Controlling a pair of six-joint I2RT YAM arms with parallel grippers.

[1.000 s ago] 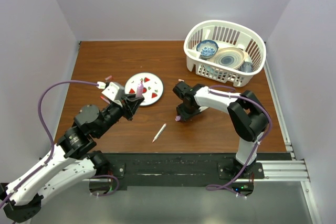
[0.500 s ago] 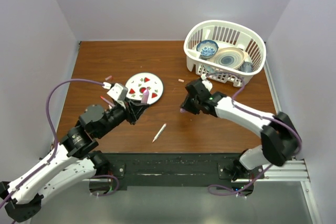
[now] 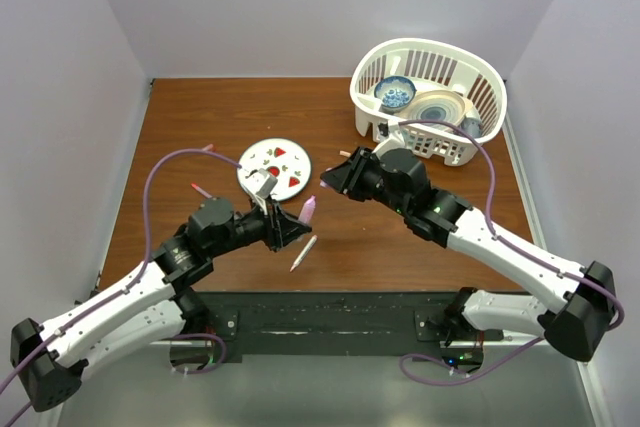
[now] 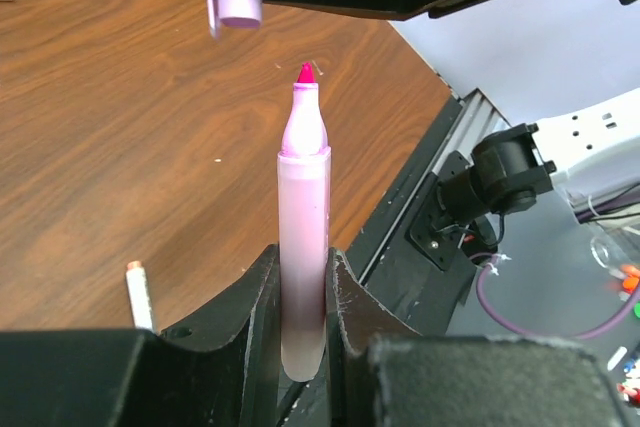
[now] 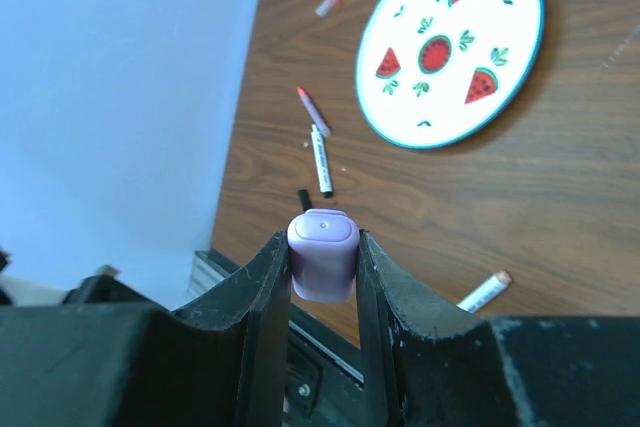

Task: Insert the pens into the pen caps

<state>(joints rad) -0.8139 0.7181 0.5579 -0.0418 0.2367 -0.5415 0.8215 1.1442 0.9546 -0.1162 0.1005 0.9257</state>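
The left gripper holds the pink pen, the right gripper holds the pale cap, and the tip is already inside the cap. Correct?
No. In the left wrist view the tip of the pink pen is outside the pale cap, with a gap between them. The rest holds.

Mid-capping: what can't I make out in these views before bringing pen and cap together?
Left wrist view: the body of the right gripper covers the top of the cap. The depth gap between tip and cap is unclear.
Right wrist view: only the cap's closed end shows; its mouth faces away.
Top view: the cap is too small, tucked between fingers.
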